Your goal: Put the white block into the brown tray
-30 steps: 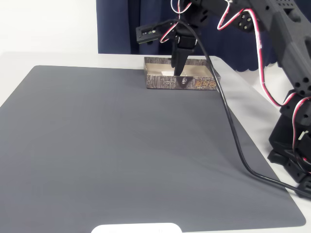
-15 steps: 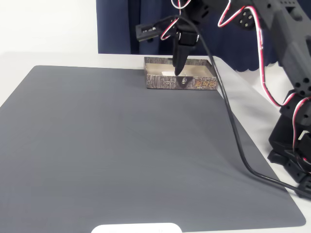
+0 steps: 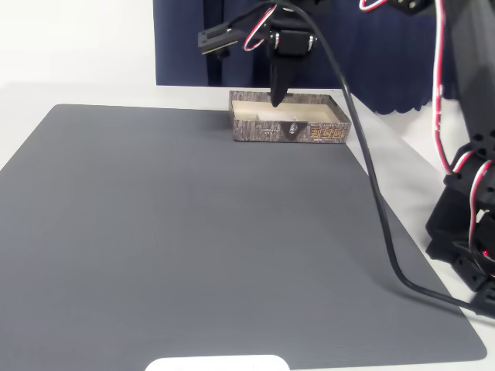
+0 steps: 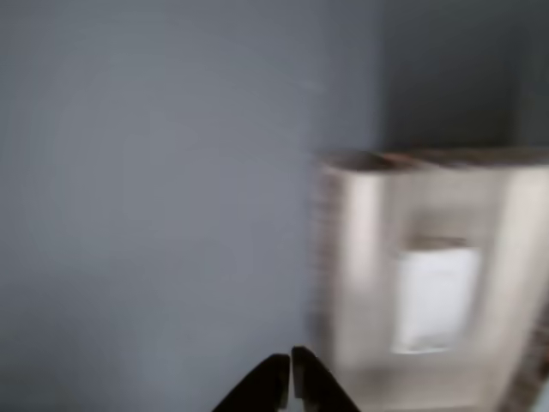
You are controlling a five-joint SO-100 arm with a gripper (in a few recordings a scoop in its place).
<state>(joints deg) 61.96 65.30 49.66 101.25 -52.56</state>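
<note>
Brown tray [image 3: 309, 133]: cardboard, matt, bark-patterned print outside, plain cream inside. White block [image 4: 436, 296]: smooth, matt. Mat [image 3: 193, 247]: grey, matt, even. Desk [image 3: 387, 135]: white, smooth. Tool [image 3: 276, 99]: black matt plastic. Cable [image 3: 371, 193]: black, slightly glossy. Curtain [image 3: 186, 39]: navy cloth.

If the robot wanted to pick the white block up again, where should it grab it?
Probably from straight above, pinching its two long edges. The white block lies flat on the floor of the brown tray, so the tray walls block a sideways approach. The wrist view is blurry, but bare floor seems to show on both long sides, room for the tool fingers.
</note>
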